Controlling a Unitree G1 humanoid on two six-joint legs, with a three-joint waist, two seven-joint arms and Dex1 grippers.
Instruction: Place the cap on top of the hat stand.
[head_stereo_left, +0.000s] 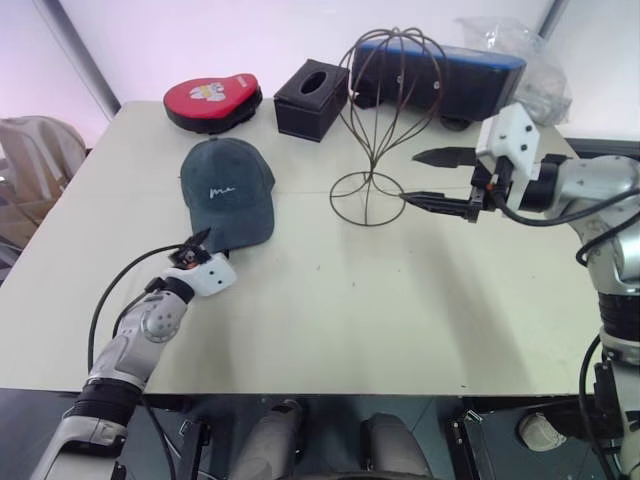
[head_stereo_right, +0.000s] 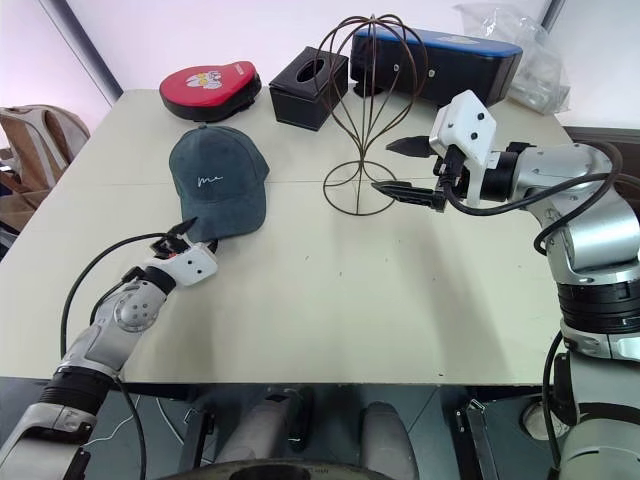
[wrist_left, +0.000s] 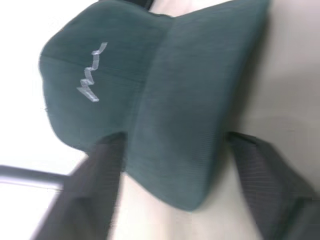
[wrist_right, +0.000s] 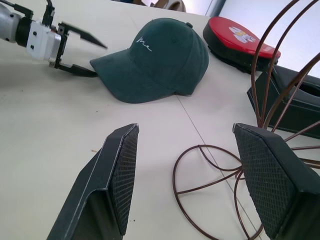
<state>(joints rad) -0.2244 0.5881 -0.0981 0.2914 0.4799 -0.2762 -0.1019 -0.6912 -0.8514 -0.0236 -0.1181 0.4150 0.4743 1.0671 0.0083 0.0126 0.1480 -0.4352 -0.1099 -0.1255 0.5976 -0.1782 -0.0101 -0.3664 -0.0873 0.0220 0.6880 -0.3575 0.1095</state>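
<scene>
The dark teal cap (head_stereo_left: 228, 188) lies on the beige table (head_stereo_left: 350, 300), left of centre, with its brim toward me. My left gripper (head_stereo_left: 198, 240) is level at the brim's front edge. Its jaws are open, one finger above and one below the brim tip (wrist_right: 97, 62), with small gaps showing. In the left wrist view the brim (wrist_left: 175, 125) runs between the two fingers (wrist_left: 100, 170). The wire hat stand (head_stereo_left: 385, 110) stands upright at the middle back. My right gripper (head_stereo_left: 410, 177) hovers open just right of the stand's ring base (wrist_right: 210, 190), holding nothing.
Along the table's far side lie a flat red padded object (head_stereo_left: 213, 100), a black tissue box (head_stereo_left: 312, 98) and a long blue-black case (head_stereo_left: 450, 75) behind the stand. A clear plastic bag (head_stereo_left: 530, 60) sits at the far right. A chair (head_stereo_left: 30, 160) stands off the table's left edge.
</scene>
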